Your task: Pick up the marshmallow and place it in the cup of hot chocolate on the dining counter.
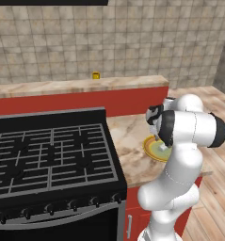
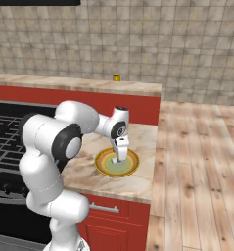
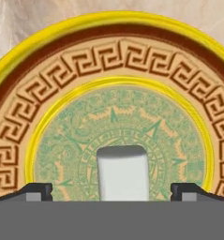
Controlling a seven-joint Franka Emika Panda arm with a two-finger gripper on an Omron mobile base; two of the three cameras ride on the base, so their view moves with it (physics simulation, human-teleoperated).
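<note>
So basically the pickup hasn't been done yet, as far as can be judged. The marshmallow (image 3: pixel 122 172) is seen sitting in the middle of the round yellow plate (image 3: pixel 108 56), on the green patterned centre, and it's framed right between the two fingers (image 3: pixel 36 191) in the hand view. The fingers are spread wide apart, one on each side of the little white block with clear gaps, so nothing is gripped at this point. In the right base view the gripper (image 2: pixel 121 158) is pointed straight down over the plate, which is parked on the near table (image 2: pixel 143 137) next to the black gas stove (image 1: pixel 48 155). The cup of hot chocolate (image 2: pixel 116 77) is spotted way off on the raised dining counter (image 2: pixel 79 84) by the tiled wall, well apart from the plate. So what's left, by the look of it: the fingers have to be closed on the marshmallow, it has to be lifted, carried across to the yellow cup and dropped in. Pretty much the whole job, honestly.
</note>
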